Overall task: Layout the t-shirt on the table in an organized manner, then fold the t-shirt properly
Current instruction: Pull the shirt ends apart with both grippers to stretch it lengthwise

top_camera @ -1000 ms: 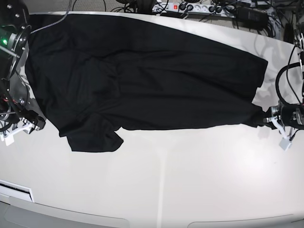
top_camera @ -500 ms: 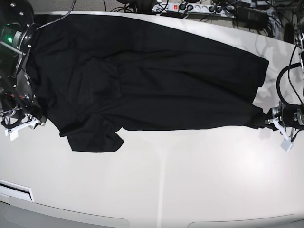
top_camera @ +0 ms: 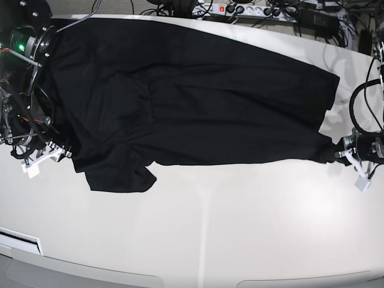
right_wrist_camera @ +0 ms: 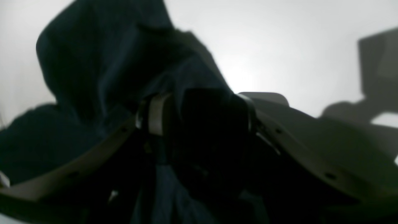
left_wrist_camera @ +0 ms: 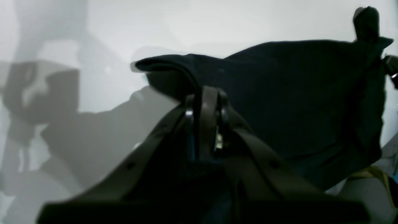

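Black t-shirt (top_camera: pixel 192 102) lies spread on the off-white table (top_camera: pixel 240 228), long axis running left to right. Left end effector (top_camera: pixel 343 153), at the scene's right, is clamped on the shirt's near right corner. Right end effector (top_camera: pixel 51 153), jaws parted with cloth between them, sits at the left edge beside a rumpled sleeve (top_camera: pixel 117 174). Nothing blocks either arm.

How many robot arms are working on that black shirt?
2: the left gripper pinches the t-shirt at the base view's right; the right gripper is at its left edge.
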Available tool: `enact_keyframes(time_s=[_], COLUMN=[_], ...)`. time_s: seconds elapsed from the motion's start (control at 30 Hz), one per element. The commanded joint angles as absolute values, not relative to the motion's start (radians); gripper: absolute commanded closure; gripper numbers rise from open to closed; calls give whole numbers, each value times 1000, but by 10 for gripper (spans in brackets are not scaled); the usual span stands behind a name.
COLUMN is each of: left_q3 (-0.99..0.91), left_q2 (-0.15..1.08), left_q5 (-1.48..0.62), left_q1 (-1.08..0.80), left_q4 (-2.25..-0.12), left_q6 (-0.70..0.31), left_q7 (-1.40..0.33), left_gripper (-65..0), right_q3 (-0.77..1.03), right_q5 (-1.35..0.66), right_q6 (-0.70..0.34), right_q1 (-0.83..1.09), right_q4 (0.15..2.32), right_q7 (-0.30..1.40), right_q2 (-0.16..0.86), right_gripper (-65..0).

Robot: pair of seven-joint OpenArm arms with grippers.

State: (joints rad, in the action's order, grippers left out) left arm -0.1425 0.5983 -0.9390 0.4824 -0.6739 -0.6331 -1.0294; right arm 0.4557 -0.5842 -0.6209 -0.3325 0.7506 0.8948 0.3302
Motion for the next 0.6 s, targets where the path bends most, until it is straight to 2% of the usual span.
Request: enact_keyframes(time_s=[0.0,0.07,0.1,0.13,0.23,0.3,0.4,0.57], left_q3=[-146,-146,-146,-146,-146,-146,-146,-146], left_q2=[620,620,620,620,620,620,621,621], left_q5=[-965,-970,-970,-970,-971,-971,-986,-1036], left_q1=[510,510,510,510,510,511,529,578], left_q4=[-690,-690,-690,-690,-690,-690,-690,-690], left_q6=[-637,-637,-637,-637,-637,-638,-666,-690], left_q7=[-1018,-1019,-1019,-1019,-1018,-1018,-1022,-1045], left_gripper=[0,0,0,0,0,0,0,0], right_q3=[458,458,458,458,458,458,458,458], right_q5=[-595,-594,-587,-567,-502,-497,-529,-635], right_q6=[-631,-633,-633,-633,-633,-638,-698,-698], right_q1=[-353,-346,-342,-340,-344,-352,-366,-361], right_q4=[764,764,764,764,764,764,788,910], right_q7=[891,870,850,830,796,796,815,968], right_q2=[347,347,346,345,346,352,368,380], right_gripper=[-297,-294,-268,-219,0,0,0,0])
